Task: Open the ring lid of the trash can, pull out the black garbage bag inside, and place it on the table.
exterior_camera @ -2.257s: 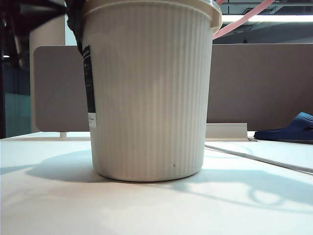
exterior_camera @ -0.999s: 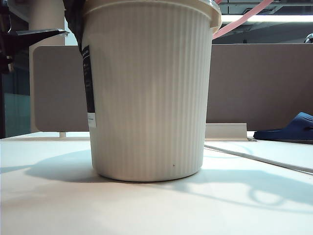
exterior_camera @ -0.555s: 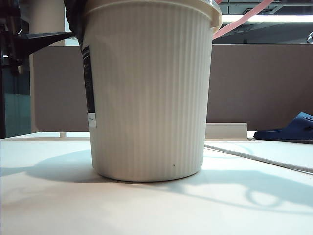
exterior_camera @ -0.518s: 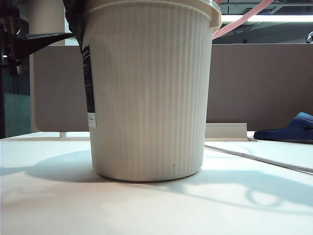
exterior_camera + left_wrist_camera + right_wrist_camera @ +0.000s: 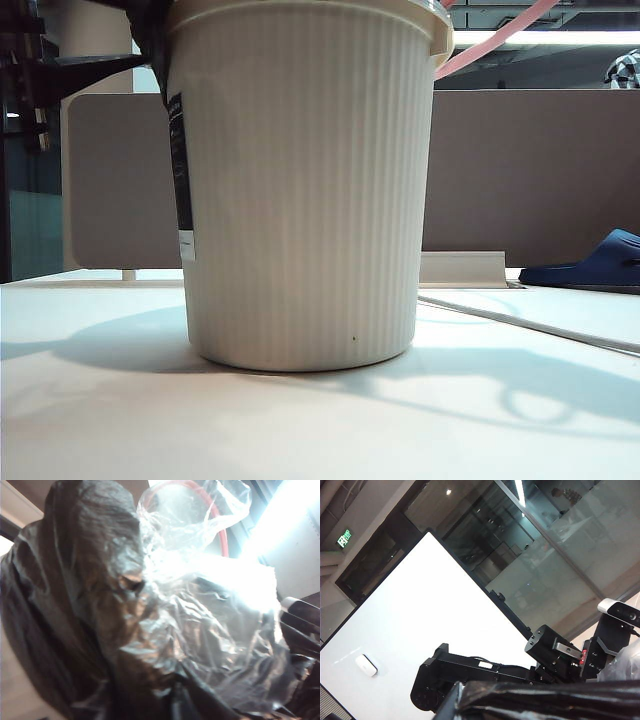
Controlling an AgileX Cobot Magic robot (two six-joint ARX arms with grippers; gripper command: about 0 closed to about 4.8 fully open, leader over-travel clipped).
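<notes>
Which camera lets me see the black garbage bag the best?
The left wrist view: the crinkly, shiny black garbage bag fills nearly the whole picture. The exterior view shows only a dark scrap beside the trash can rim, where the left gripper reaches. The right wrist view shows just a glossy strip along one edge.

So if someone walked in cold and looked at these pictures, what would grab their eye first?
The big ribbed cream trash can fills the middle of the exterior view, standing on the white table, with the pink ring lid tilted up past its rim on the right. In the left wrist view, crinkled glossy black garbage bag crowds the whole frame. The left hand reaches the can's rim; the right wrist shows at the right edge of the left wrist view.
</notes>
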